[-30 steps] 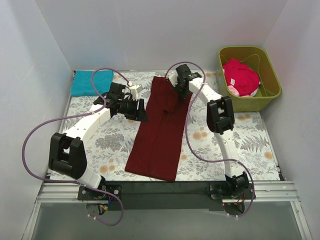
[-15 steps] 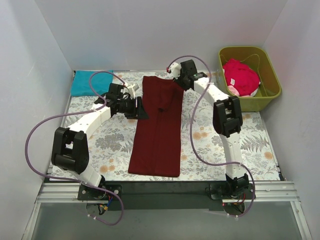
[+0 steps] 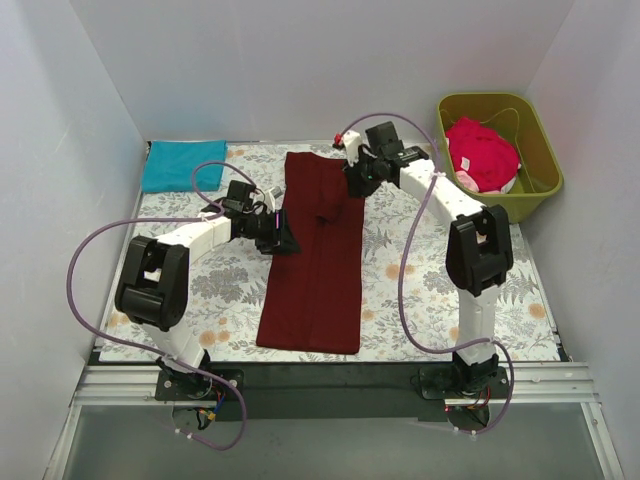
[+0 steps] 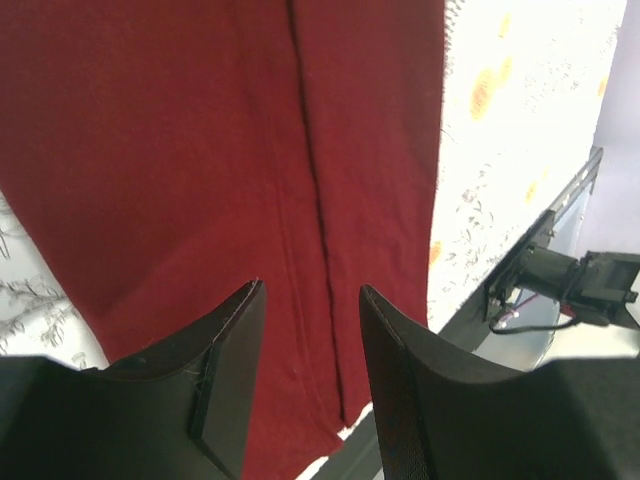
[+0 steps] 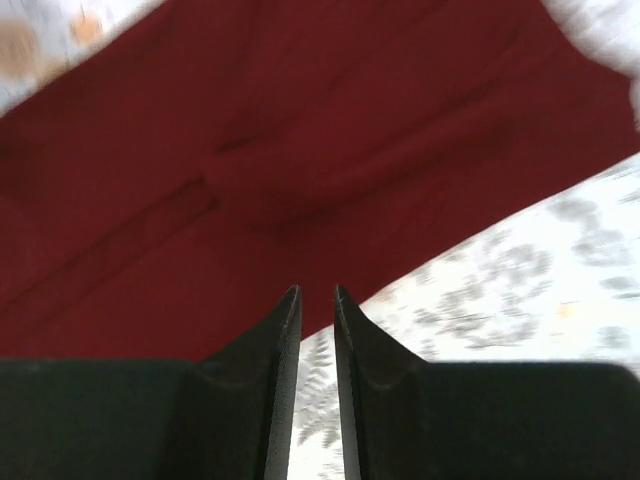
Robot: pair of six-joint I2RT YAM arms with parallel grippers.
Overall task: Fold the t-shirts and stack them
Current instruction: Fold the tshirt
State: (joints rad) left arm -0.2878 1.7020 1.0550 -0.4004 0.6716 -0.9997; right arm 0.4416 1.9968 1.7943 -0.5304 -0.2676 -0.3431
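Note:
The dark maroon t-shirt [image 3: 315,270] lies flat on the tablecloth as a long narrow strip running from far to near. My left gripper [image 3: 283,238] is at its left edge, low over the cloth. In the left wrist view the gripper [image 4: 310,288] is open and empty above the maroon shirt [image 4: 200,150]. My right gripper [image 3: 352,180] is at the strip's far right edge. In the right wrist view it [image 5: 312,290] shows a narrow gap with nothing in it, at the edge of the maroon cloth [image 5: 300,150]. The teal t-shirt [image 3: 182,165] lies folded at the far left. The red-pink t-shirt [image 3: 482,152] is bunched in the tub.
The olive-green tub [image 3: 540,130] stands at the far right. The floral tablecloth [image 3: 420,280] covers the table. White walls close in on the left, back and right. A black rail [image 3: 320,380] runs along the near edge.
The maroon shirt's far end was drawn left and laid straighter. My right gripper rose at the far right edge. My left gripper came down lower at the left edge.

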